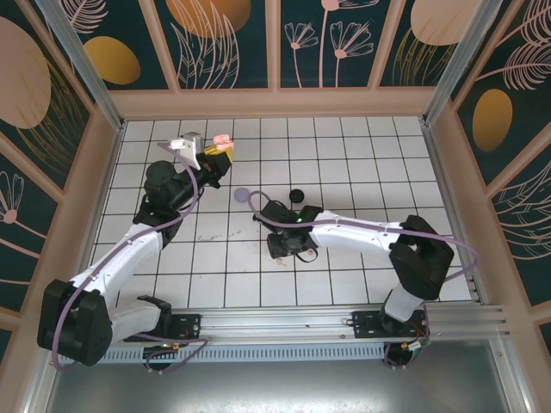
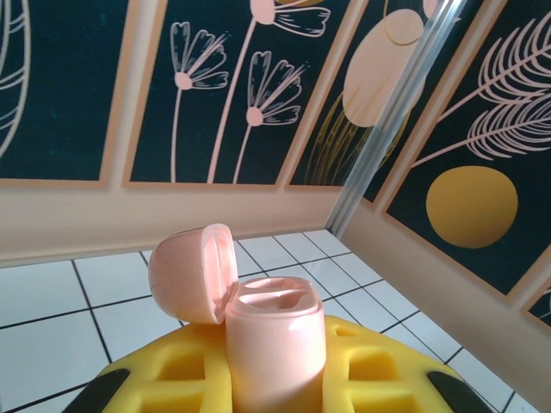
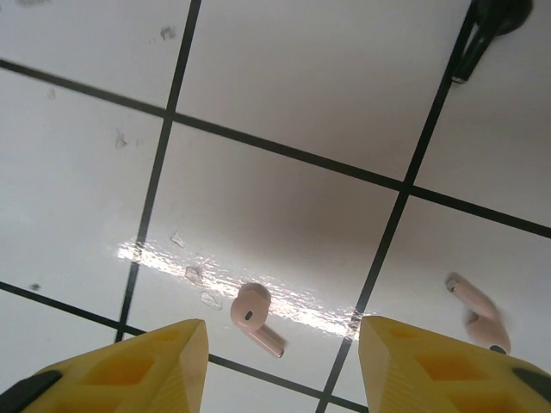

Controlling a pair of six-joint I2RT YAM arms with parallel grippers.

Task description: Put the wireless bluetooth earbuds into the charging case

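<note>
Left gripper [image 1: 213, 151] clamps a glossy pink charging case [image 2: 274, 331], lid open; right gripper [image 3: 284, 366] gapes over 2 stemmed pink earbuds [image 3: 255, 317].

Table [image 1: 344, 155]: white tiles, dark grout lines, walled at the far side, left and right.
First pink earbud [image 3: 256, 317]: flat on a tile, stem pointing lower right, just beside a grout crossing.
Second pink earbud [image 3: 479, 311]: on the next tile to the right, apart from the first.
Black earbud [image 3: 492, 19]: at the far corner of the right wrist view, stem along a grout line.
Lilac round piece [image 1: 242, 194]: mid-table, too small to identify.
Black round piece [image 1: 298, 194]: near the lilac one, to its right.
Flecks [image 3: 194, 274]: small marks on the tile beside a glare strip.
</note>
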